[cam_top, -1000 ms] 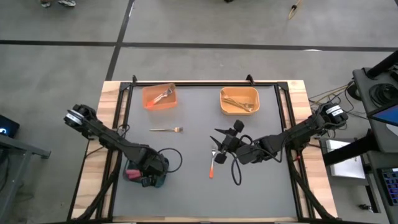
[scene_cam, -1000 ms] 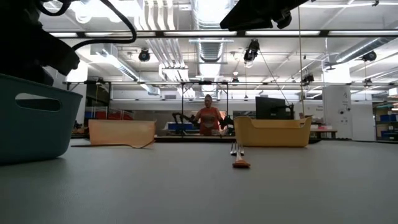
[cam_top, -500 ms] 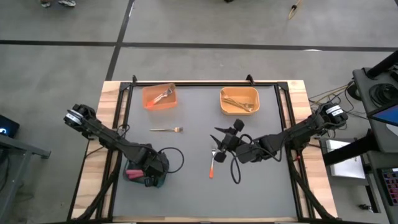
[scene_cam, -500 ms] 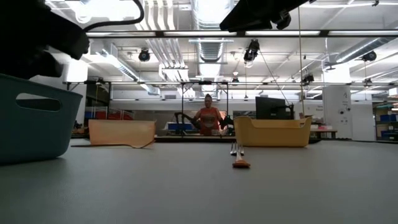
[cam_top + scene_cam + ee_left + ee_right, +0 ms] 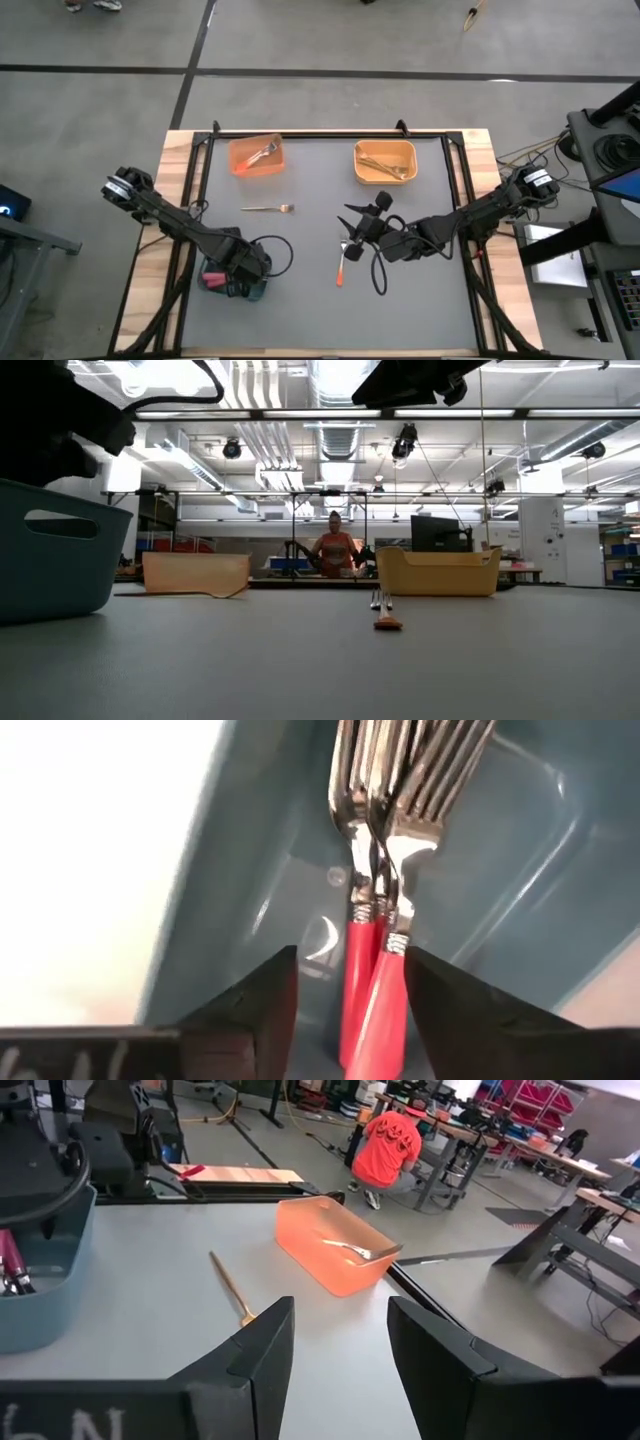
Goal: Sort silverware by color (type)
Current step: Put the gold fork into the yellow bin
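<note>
Your left gripper had just spread its jaws over the teal bin — red forks lay released inside. Right gripper waited wide above the orange fork on the desk.

Red-handled forks (stacked) in bin

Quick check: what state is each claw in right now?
Left claw: open over the teal bin, red-handled forks lying between its fingers.
Right claw: open, holding nothing, above the table.
</note>
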`<state>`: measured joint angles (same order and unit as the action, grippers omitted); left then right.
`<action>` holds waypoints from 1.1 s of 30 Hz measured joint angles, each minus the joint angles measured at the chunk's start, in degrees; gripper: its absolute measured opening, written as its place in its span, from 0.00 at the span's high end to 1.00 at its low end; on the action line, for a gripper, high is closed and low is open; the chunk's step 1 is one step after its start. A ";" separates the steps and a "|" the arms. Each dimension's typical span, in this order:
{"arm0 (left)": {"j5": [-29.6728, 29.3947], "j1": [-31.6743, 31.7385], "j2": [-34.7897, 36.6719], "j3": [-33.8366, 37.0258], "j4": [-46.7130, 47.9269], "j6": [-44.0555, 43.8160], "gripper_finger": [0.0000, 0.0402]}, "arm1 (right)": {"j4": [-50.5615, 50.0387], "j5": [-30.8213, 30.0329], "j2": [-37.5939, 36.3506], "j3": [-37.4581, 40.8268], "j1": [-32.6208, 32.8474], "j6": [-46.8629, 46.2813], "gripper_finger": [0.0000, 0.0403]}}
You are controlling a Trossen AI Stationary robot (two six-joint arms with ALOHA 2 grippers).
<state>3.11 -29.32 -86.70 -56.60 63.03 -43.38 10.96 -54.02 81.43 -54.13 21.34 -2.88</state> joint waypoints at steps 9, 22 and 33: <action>-7.45 0.02 1.72 0.00 -2.39 0.87 0.55 | 0.00 -0.01 0.00 -0.02 -1.23 1.27 0.62; -14.76 9.74 5.47 0.00 -8.77 12.77 0.56 | -0.49 -0.01 0.00 -0.04 -6.82 5.84 0.62; -14.66 23.68 8.64 0.00 -14.69 27.25 0.59 | -1.85 0.44 -0.29 -0.09 -18.36 16.20 0.63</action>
<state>-11.55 -5.64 -78.07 -56.60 48.34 -16.13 9.11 -53.58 81.14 -54.22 2.98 13.32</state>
